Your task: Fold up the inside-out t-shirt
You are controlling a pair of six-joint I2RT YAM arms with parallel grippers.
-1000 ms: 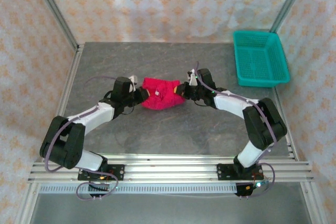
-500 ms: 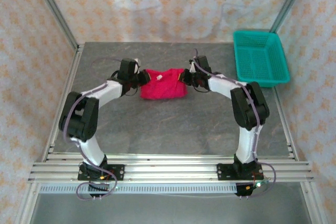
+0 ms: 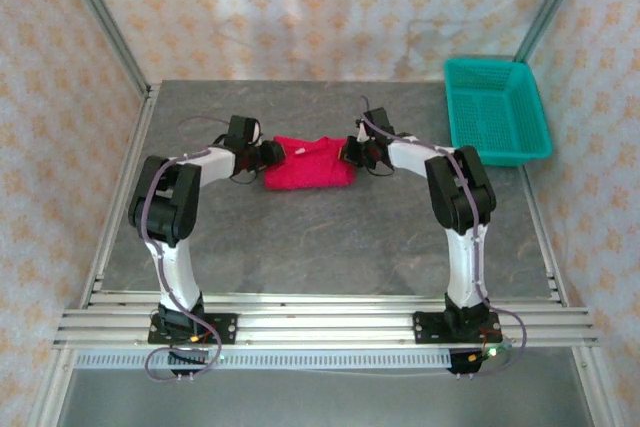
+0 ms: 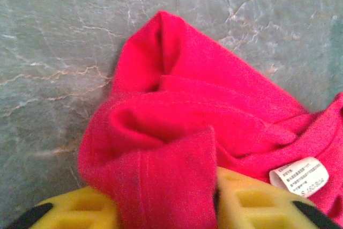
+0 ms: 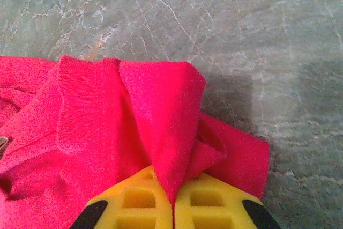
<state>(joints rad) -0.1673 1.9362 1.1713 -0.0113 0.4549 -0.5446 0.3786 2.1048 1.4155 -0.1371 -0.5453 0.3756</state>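
The red t-shirt (image 3: pixel 308 164) lies as a folded bundle on the grey table, toward the back and middle. At its left end is my left gripper (image 3: pixel 268 152). In the left wrist view that gripper (image 4: pixel 166 207) is open, its yellow fingers (image 4: pixel 252 205) spread, and a thick fold of the t-shirt (image 4: pixel 177 132) lies between them, with a thin dark gap beside the right finger. A white tag (image 4: pixel 300 178) shows at the right. My right gripper (image 3: pixel 348 151) is at the bundle's right end. The right wrist view has it (image 5: pixel 172 202) shut on a thin ridge of the t-shirt (image 5: pixel 107 127).
A teal plastic basket (image 3: pixel 497 112) stands at the back right of the table, apart from the shirt. Bare grey tabletop (image 3: pixel 320 247) lies between the shirt and the arm bases. Patterned walls close in the back and sides.
Both arms have carried the shirt toward the back of the table and stretched out. The bundle now lies lower. The left jaws have come apart.
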